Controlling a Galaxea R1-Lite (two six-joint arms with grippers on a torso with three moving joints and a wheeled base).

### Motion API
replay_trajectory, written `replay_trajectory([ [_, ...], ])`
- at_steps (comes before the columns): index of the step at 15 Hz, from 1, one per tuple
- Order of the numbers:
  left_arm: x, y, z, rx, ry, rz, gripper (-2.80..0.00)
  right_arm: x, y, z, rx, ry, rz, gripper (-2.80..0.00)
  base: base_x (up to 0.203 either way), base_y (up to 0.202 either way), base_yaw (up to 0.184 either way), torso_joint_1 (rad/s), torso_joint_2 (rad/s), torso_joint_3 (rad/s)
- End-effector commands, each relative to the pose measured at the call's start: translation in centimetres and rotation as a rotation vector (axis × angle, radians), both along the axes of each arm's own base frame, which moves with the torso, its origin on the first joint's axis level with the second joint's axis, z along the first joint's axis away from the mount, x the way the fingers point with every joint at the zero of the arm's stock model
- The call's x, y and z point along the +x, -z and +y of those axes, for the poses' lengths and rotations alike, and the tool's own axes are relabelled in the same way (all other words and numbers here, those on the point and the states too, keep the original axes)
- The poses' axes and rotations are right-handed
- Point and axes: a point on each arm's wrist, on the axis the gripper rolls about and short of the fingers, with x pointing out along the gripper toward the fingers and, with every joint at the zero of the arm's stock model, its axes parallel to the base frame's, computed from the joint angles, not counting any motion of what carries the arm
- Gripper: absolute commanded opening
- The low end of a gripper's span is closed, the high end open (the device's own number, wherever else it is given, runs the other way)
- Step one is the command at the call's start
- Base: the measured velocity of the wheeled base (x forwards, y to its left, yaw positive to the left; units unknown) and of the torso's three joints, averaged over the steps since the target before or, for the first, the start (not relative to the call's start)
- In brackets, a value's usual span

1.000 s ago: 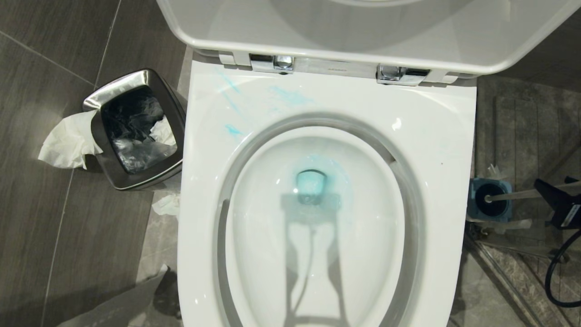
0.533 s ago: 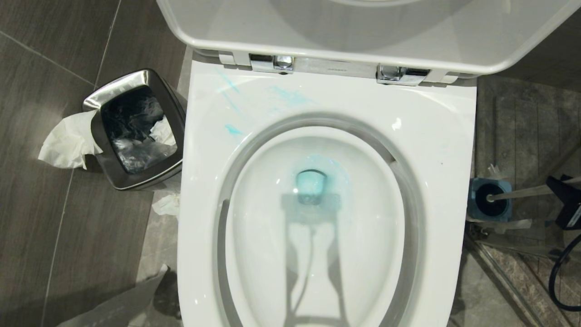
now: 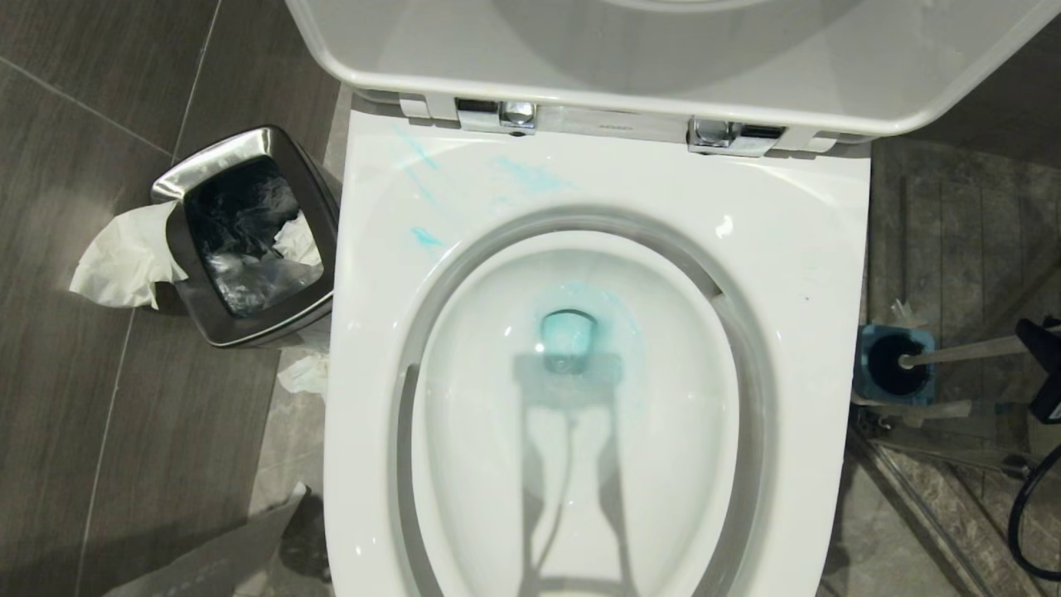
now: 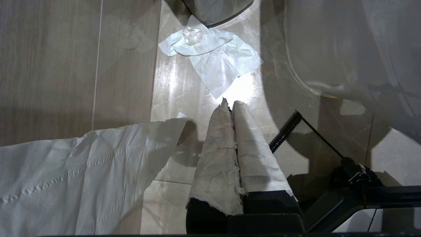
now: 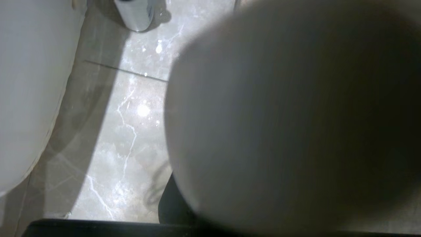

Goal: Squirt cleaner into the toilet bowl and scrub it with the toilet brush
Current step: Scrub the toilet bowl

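Observation:
The toilet bowl [image 3: 796,249] stands open, lid up, with teal-tinted cleaner [image 3: 569,332] in its water and pale blue smears [image 3: 530,176] on the rim. The toilet brush stands on the floor to its right, its black bristle head [image 3: 891,377] in the blue-grey holder [image 3: 869,398]. The slim whitish handle [image 3: 961,352] leans out toward the picture's right edge. There my right gripper [image 3: 1046,365] is shut on it. In the right wrist view the handle's rounded tip [image 5: 289,115] fills most of the picture and hides the fingers. My left gripper [image 4: 229,102] hangs shut and empty above the floor.
A steel waste bin [image 3: 207,157] stands left of the bowl with tissue [image 3: 124,257] hanging over its side. More tissue [image 4: 213,56] and a paper sheet [image 4: 65,177] lie on the tiles. A white container [image 5: 135,13] stands on the floor beside the bowl's outer wall [image 5: 26,82].
My right gripper has slid toward the right edge of the head view. The brush handle has shifted slightly right with it, and the head stays in the holder.

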Motion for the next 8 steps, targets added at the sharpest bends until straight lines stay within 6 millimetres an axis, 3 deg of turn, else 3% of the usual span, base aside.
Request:
replay_trajectory([
  [1, 0.0, 0.0, 0.0, 0.0, 0.0, 0.002, -2.8, -0.9, -1.1, 0.3, -0.019, 0.006, -0.061, -2.8, 0.0, 0.0, 0.0, 0.0, 0.0, 0.0],
  [5, 0.0, 0.0, 0.0, 0.0, 0.0, 0.002, -2.8, -2.1, -3.6, 0.7, -0.048, 0.009, -0.15, -2.8, 0.0, 0.0, 0.0, 0.0, 0.0, 0.0],
  [8, 0.0, 0.0, 0.0, 0.0, 0.0, 0.002, -2.8, -4.1, -5.7, 1.5, -0.036, 0.005, -0.152, -2.8, 0.0, 0.0, 0.0, 0.0, 0.0, 0.0],
])
